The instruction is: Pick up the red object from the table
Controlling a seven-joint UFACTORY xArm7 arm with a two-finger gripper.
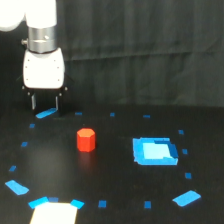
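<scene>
Fingers of our white gripper (45, 102) hang apart near the black table's (115, 170) far edge; we should centre over the small red faceted block (86, 139) before descending.

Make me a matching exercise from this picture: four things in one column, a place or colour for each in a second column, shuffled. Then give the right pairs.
Things:
1. red object
2. tool
3. large blue square patch
4. white patch

Descriptions:
A. at the bottom edge, toward the exterior view's left
B. upper left of the exterior view, white body with dark fingers pointing down
C. standing on the black table, apart from the arm
D. on the exterior view's right of the red block

Pairs: 1-C, 2-B, 3-D, 4-A
</scene>
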